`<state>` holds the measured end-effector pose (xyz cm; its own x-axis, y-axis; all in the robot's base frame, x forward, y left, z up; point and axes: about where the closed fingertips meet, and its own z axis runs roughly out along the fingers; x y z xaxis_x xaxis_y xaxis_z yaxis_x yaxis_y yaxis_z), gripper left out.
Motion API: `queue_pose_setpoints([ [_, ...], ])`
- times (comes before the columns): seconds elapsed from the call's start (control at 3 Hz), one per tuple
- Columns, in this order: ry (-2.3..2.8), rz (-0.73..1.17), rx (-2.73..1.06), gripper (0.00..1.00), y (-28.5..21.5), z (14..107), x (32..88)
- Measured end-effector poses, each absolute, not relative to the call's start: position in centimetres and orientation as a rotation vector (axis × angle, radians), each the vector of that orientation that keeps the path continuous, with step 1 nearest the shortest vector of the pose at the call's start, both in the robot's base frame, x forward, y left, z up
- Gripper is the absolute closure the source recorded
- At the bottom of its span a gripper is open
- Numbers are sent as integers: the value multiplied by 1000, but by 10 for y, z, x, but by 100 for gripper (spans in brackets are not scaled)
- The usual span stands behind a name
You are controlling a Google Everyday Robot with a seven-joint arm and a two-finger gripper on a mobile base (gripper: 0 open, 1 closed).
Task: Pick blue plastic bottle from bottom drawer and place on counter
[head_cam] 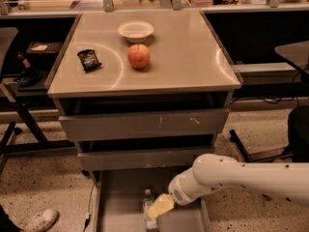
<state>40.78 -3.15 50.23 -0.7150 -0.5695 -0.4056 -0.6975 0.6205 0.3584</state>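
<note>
The tool [157,209] was seen low over the opened bottom drawer [120,202], at the end of a white arm [231,175] extended in from the right; whether it was open or closed could not be told. The bottle [147,199] was located on the drawer floor near its middle, white cap toward the cabinet, partly covered by the tool set right against it. On the counter [188,57] above, an apple [138,56], a white bowl [135,30] and a dark packet [89,60] were noted, well apart from the bottle.
</note>
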Motion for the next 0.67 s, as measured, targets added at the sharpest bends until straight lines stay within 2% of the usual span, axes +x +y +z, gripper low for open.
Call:
queue_pose_setpoints([
  [0.67, 2708, 822, -868, 0, -3, 417, 388],
])
